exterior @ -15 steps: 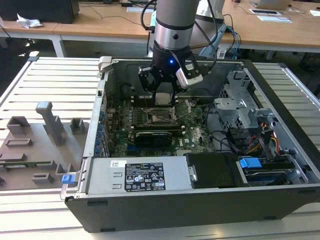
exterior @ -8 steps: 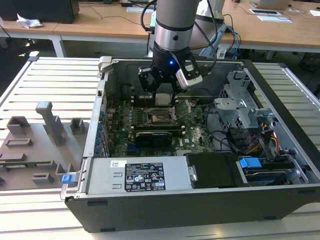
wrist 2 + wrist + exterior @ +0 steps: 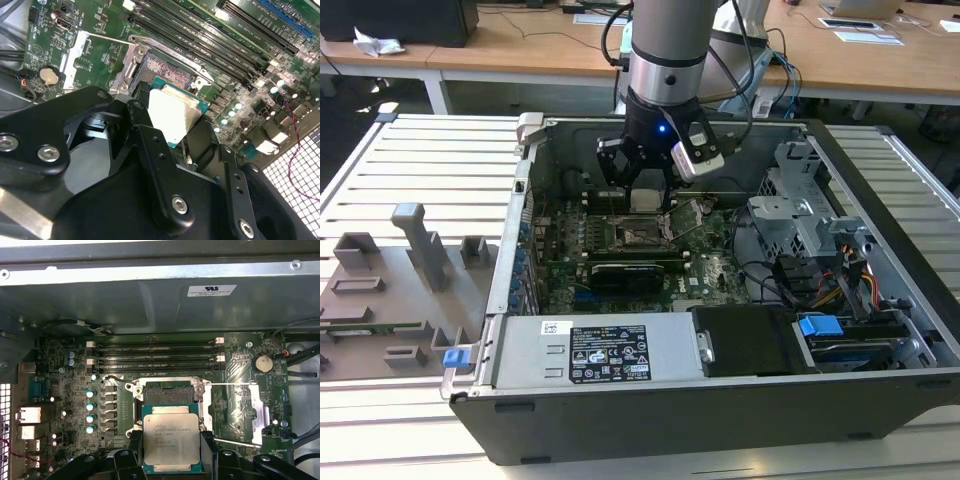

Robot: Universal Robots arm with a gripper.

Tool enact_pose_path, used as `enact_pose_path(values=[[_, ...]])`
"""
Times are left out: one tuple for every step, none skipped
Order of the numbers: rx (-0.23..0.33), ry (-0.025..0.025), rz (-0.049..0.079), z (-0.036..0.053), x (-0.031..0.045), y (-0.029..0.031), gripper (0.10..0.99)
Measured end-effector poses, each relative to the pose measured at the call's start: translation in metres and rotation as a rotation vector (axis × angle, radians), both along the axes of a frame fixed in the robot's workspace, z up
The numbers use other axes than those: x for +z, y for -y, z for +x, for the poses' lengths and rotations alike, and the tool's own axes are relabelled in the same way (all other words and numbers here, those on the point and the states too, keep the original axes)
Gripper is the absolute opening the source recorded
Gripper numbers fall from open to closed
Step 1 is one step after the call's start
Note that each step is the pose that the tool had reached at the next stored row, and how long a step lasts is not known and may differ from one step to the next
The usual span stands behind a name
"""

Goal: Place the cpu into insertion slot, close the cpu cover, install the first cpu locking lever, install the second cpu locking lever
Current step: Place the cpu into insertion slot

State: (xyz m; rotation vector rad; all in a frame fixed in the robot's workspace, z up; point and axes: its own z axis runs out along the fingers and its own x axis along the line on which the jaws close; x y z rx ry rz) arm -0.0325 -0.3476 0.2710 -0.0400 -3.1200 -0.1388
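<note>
Two black fingers (image 3: 208, 447) clamp the silver chip (image 3: 171, 437) by its edges, holding it over the open square socket (image 3: 167, 391), not yet seated, above the green circuit board (image 3: 240, 350) inside a computer case (image 3: 720, 420) on the slatted tabletop (image 3: 420, 150).

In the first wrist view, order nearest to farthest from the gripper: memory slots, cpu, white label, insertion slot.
1. cpu, in the gripper.
2. insertion slot, just past it.
3. memory slots, beyond that.
4. white label, on the case wall.
</note>
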Motion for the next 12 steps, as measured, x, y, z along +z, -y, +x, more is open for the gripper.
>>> enact_pose_path(values=[[0.0,0.0,0.0,0.0,-0.0004,0.0,0.545],[0.0,0.0,0.0,0.0,-0.0006,0.0,0.545],[0.0,0.0,0.0,0.0,-0.001,0.0,0.545],[0.0,0.0,0.0,0.0,-0.0013,0.0,0.545],[0.0,0.0001,0.0,0.0,-0.0021,0.0,0.545],[0.0,0.0,0.0,0.0,-0.003,0.0,0.545],[0.0,0.0001,0.0,0.0,-0.0036,0.0,0.545],[0.0,0.0,0.0,0.0,-0.0041,0.0,0.545],[0.0,0.0,0.0,0.0,-0.0048,0.0,0.545],[0.0,0.0,0.0,0.0,-0.006,0.0,0.545],[0.0,0.0,0.0,0.0,-0.0067,0.0,0.545],[0.0,0.0,0.0,0.0,-0.0073,0.0,0.545]])
